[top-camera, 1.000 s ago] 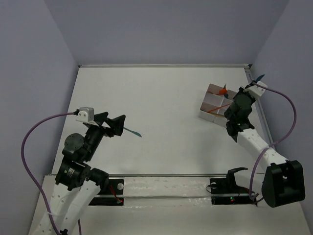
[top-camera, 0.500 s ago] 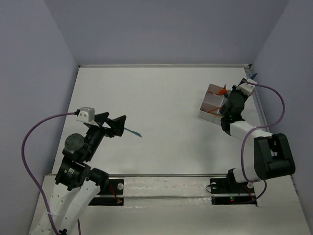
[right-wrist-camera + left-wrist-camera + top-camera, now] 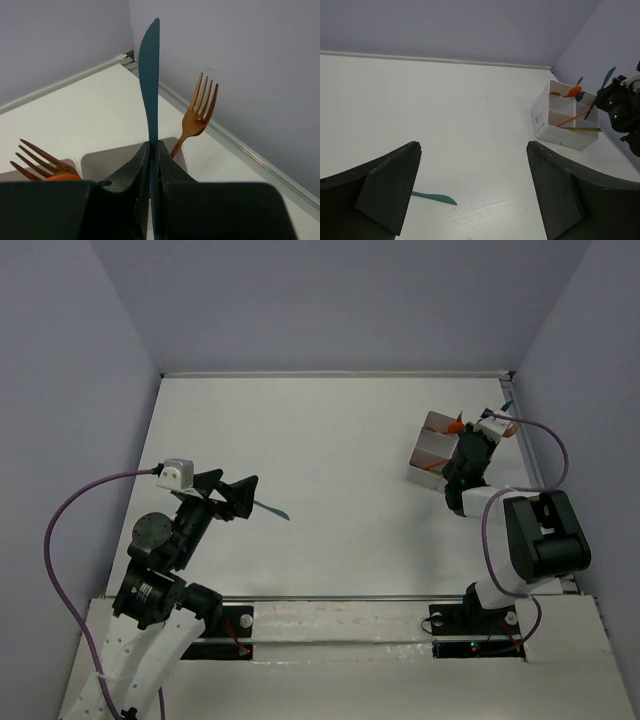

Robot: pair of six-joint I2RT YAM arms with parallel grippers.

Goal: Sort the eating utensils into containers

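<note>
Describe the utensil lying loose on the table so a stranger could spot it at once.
On the white table, look at the left side, just ahead of the left pincer. A slim teal knife lies flat there. Unlike the other utensils, it is neither in the divided white box at far right nor held by anything.

We see a white desk [image 3: 330,460] boxed in by plain lavender walls [image 3: 330,300] at its far edge and along both sides; a pale strip [image 3: 335,374] runs where desk meets back wall.
</note>
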